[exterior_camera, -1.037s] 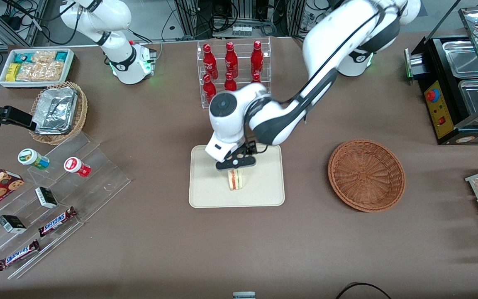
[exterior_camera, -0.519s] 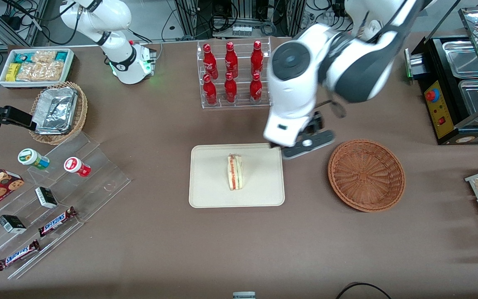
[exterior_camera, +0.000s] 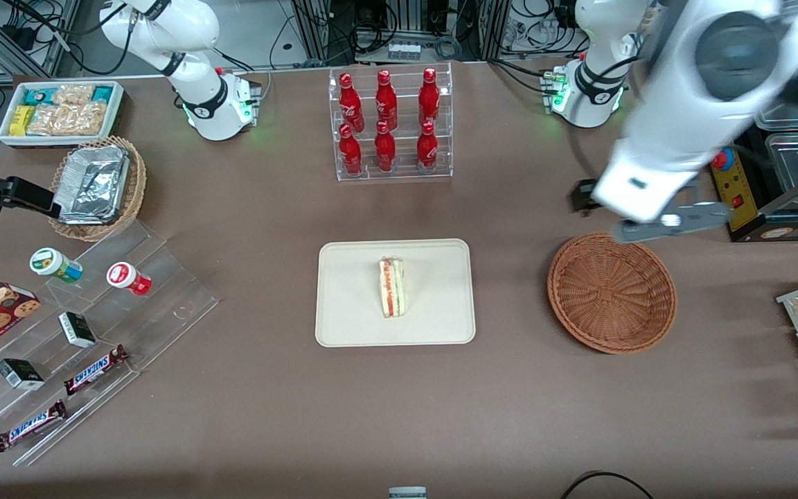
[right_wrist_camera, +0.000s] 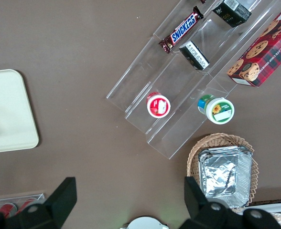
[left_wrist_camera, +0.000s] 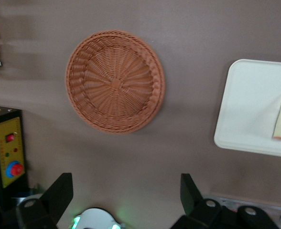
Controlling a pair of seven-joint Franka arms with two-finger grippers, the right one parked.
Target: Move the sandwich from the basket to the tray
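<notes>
Brown table [exterior_camera: 510, 416]: Snickers bars [exterior_camera: 94, 369], open gripper [left_wrist_camera: 126, 195] above basket [exterior_camera: 612, 292].

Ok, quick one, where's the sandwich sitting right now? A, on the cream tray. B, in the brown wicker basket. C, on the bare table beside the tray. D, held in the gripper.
A. The sandwich stands on the cream tray, the basket holds nothing, and the open gripper hangs above the table by the basket's rim farther from the front camera, carrying nothing.
</notes>
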